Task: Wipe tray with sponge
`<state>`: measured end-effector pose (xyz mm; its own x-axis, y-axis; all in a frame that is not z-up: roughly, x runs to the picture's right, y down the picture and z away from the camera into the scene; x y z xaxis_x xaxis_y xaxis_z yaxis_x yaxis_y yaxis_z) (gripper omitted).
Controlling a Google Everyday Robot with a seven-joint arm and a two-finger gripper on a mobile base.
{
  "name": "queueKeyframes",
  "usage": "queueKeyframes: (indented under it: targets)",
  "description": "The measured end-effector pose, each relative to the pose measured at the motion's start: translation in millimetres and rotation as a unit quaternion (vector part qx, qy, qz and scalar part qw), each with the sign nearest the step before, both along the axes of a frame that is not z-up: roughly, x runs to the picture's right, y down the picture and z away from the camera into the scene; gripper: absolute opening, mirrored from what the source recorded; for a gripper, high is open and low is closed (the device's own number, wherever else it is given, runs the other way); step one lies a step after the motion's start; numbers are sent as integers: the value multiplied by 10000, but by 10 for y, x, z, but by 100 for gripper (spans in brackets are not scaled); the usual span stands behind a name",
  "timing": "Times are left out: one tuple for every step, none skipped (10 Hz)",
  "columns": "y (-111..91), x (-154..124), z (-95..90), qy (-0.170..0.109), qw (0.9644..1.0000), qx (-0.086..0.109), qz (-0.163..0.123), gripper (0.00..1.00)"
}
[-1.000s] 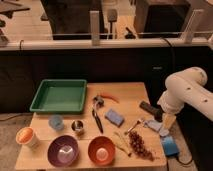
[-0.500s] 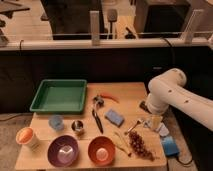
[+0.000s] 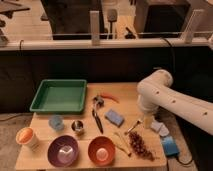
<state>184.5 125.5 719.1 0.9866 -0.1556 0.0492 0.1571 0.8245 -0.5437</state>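
Note:
The green tray (image 3: 59, 96) lies at the table's back left with nothing in it. The light-blue sponge (image 3: 114, 118) rests flat near the middle of the table, right of a black utensil (image 3: 96, 118). My white arm (image 3: 159, 94) comes in from the right and bends down over the right half of the table. Its gripper (image 3: 141, 124) hangs just right of the sponge, well above the table, open and holding nothing. It is far from the tray.
Along the front stand an orange cup (image 3: 26, 136), a purple bowl (image 3: 63, 150) and an orange bowl (image 3: 101, 149). A pale blue cup (image 3: 56, 122), a metal cup (image 3: 77, 126), a red pepper (image 3: 111, 96), a reddish bunch (image 3: 141, 145), a pale cloth (image 3: 160, 127) and a blue box (image 3: 170, 145) lie around.
My arm has swung left from the table's right edge, bringing the gripper nearer the sponge. Nothing on the table has moved.

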Motion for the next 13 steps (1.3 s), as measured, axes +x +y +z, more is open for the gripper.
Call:
queueKeyframes:
  targets:
    - [10,-44,27,-28,10000,-2,-87,80]
    - [15,-59,50,-74,9999,-5,-151,80]
    - [17,-87,70,-111,9997,-10,-200,80]
    - [8,-192,98,-185,9994,-9,-286,80]
    - [-3,-329,140,-254,9989,-5,-383,80]
    - [-6,-370,158,-279,9987,-4,-420,80]
    - [1,-388,178,-312,9984,-15,-467,80]
    - [5,-394,213,-363,9980,-21,-509,80]
    - [-4,-408,246,-416,9975,-17,-565,80]
    - [-20,-483,281,-491,9968,-13,-629,80]
    - [-21,-529,310,-546,9962,-17,-680,80]
    - [-23,-549,338,-596,9955,-18,-730,80]
    - [-26,-567,363,-642,9948,-18,-789,80]
